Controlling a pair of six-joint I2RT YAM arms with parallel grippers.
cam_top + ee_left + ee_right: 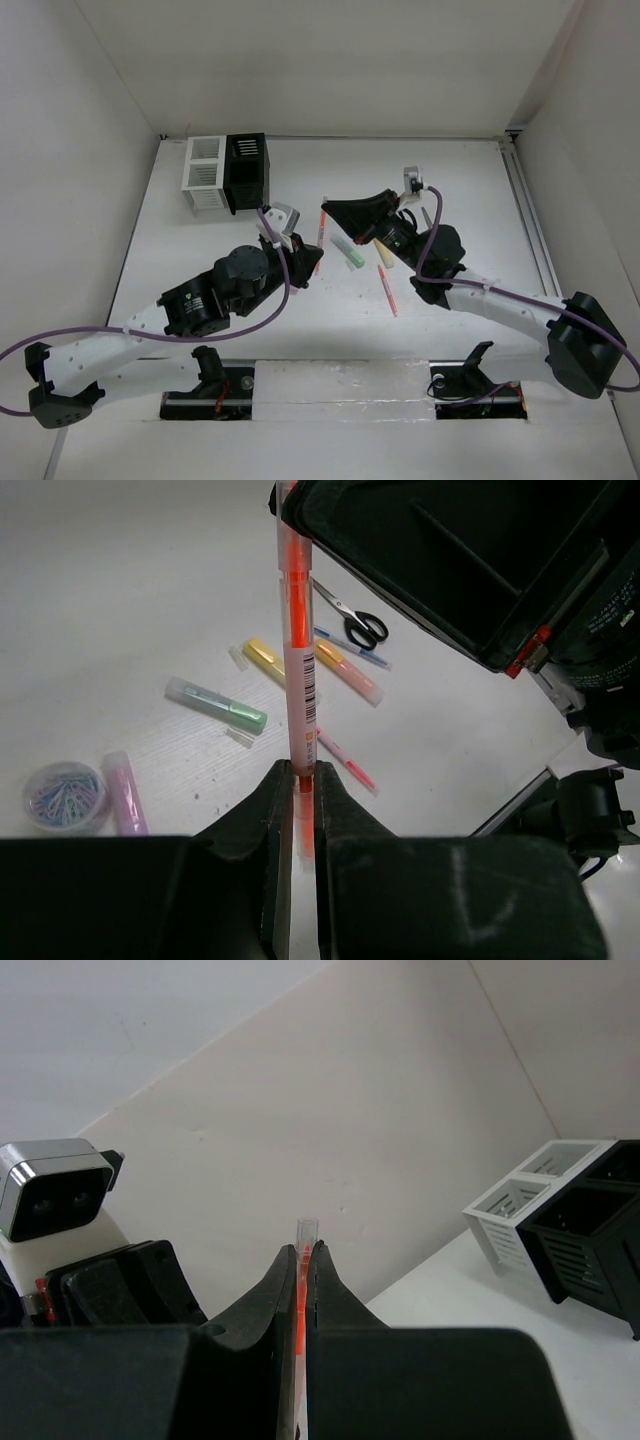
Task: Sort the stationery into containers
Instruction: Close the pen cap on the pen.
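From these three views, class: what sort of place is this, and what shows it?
Probably a robot test cell: bare white walls box in a white table, two arms are bolted at its near edge, and the left pincer and right pincer grip one orange highlighter above scattered pens.

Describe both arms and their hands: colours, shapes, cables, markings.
Both the left arm and right arm have white links, bulky black joint housings with small green marks, and a purple cable trailing along each. The left hand and right hand are black, with two wedge-shaped fingers; a white camera box sits at each wrist.
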